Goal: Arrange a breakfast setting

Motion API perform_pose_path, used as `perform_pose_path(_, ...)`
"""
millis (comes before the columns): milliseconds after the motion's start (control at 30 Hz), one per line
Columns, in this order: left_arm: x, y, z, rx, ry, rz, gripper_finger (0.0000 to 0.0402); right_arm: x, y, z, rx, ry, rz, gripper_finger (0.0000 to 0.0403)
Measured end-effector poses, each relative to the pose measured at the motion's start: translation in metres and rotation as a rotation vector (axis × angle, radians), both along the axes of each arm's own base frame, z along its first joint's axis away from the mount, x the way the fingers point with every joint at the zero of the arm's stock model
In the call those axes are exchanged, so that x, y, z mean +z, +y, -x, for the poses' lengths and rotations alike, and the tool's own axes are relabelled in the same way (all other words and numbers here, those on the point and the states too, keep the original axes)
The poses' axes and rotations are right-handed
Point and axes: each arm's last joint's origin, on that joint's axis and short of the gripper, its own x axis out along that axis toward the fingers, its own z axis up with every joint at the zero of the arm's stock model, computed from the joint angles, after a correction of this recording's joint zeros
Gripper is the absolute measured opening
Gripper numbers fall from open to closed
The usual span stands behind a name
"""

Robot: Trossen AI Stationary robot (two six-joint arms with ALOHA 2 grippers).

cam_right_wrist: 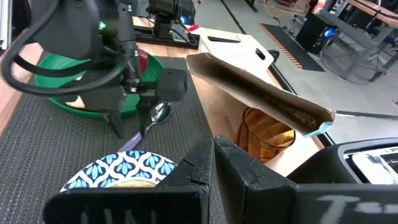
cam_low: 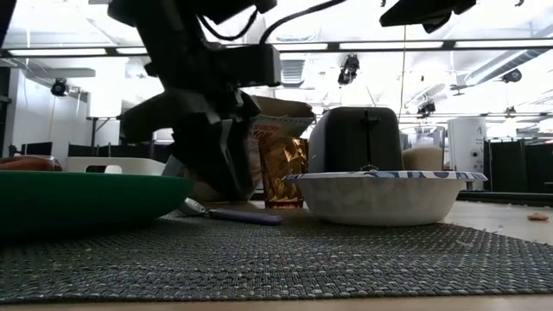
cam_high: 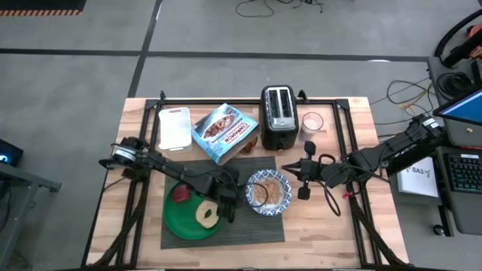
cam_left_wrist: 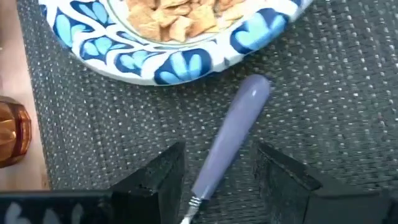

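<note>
Left gripper [cam_left_wrist: 217, 168]: jaws apart, either side of spoon [cam_left_wrist: 227, 143] handle on placemat [cam_left_wrist: 336, 93], beside bowl [cam_left_wrist: 186, 59].
Right gripper [cam_right_wrist: 214, 155]: jaws together, above bowl.

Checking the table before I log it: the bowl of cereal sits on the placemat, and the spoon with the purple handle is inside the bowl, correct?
Not quite. The bowl of cereal does sit on the placemat, but the spoon is not inside it. The left wrist view shows it lying flat on the placemat beside the bowl, its purple handle between the jaws of the left gripper.
</note>
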Motion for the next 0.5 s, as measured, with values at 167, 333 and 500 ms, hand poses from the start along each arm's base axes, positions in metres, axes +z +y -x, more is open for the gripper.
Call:
perform_pose_path(167,-0.006,0.010,-0.004,-0.005,0.033,0.047,0.0163,0.000,0.000,0.000,0.000,0.001,0.004,0.0009)
perform_pose_path(333,-0.013,0.016,-0.007,-0.023,0.062,0.082,0.0163,0.000,0.000,0.000,0.000,0.005,0.006,0.0009)
perform_pose_path(500,-0.014,0.018,-0.007,-0.037,0.073,0.082,0.0151,-0.001,0.000,0.000,0.000,0.007,0.007,0.0009)
